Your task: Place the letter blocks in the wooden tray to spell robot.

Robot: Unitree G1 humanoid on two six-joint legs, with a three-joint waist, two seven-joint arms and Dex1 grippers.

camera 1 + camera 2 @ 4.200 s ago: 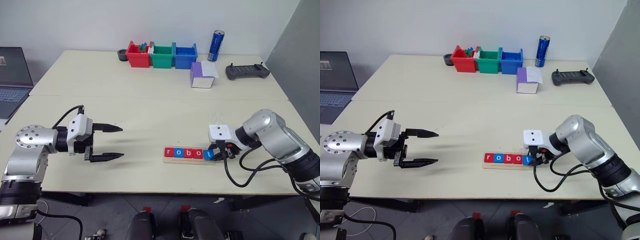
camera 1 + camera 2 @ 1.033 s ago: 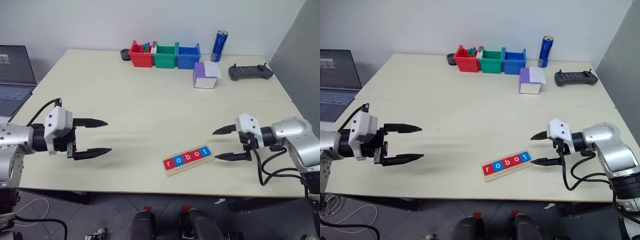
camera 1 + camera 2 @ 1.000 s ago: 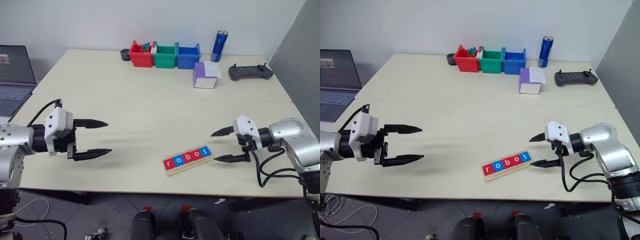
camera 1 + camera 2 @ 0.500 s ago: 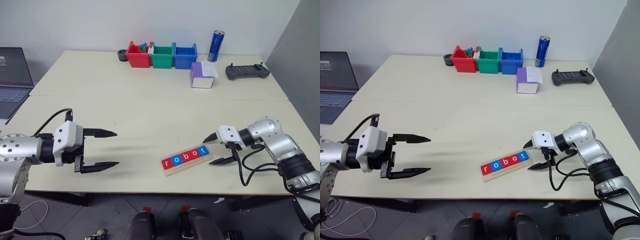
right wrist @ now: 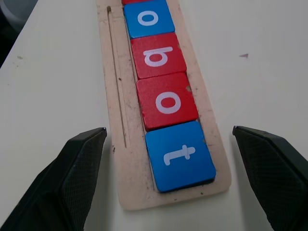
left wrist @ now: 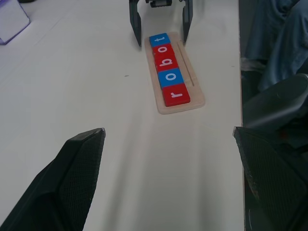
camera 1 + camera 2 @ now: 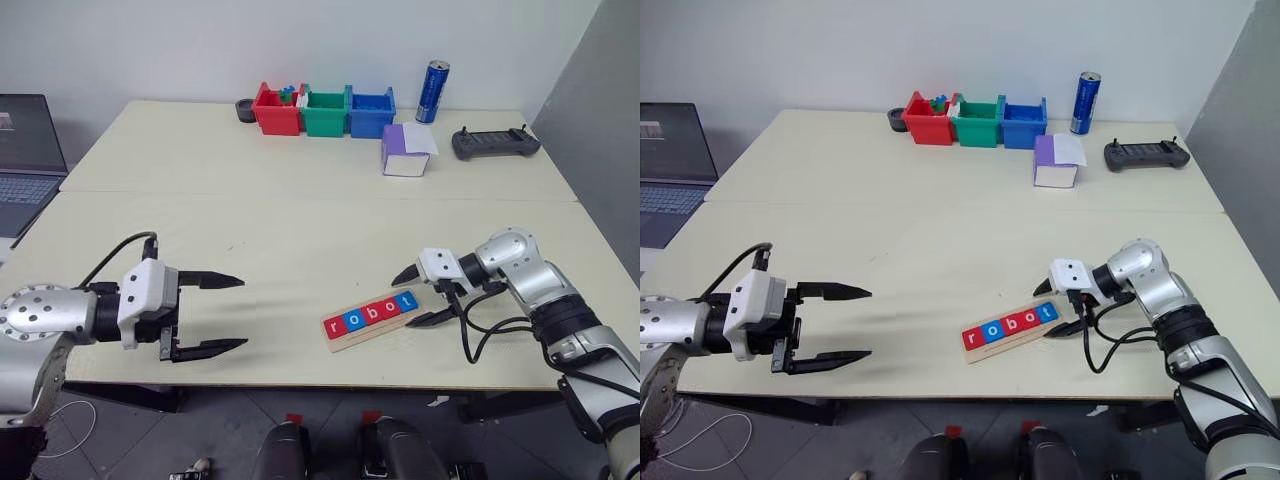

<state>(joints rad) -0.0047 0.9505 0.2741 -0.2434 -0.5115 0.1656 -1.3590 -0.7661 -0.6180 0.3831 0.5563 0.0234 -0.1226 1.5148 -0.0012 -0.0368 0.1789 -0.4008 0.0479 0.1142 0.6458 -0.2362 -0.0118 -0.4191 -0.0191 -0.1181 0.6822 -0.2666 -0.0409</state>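
Right tool (image 7: 418, 297), fingers spread wide, at the end of the wooden tray (image 7: 372, 319) nearest the blue "t" tile; one finger lies on each side of that end, and whether either touches the wood cannot be told. Left tool (image 7: 228, 314), fingers likewise spread and holding nothing, hovers over bare table (image 7: 300, 220) well apart from the tray, pointing toward it. The tray lies slanted near the front edge of the table. In it sit the five letter blocks (image 5: 166, 102) in a touching row: red "r", blue "o", red "b", red "o", blue "t", spelling "robot". A narrow groove runs along the tray beside the row. At the far side of the table stand red (image 7: 274, 110), green (image 7: 323, 113) and blue bins (image 7: 370, 113) in a line, with a blue can (image 7: 432, 91), a purple-and-white box (image 7: 406, 151) and a dark handheld controller (image 7: 494, 142) to their right. A laptop (image 7: 28, 150) sits on the far left.
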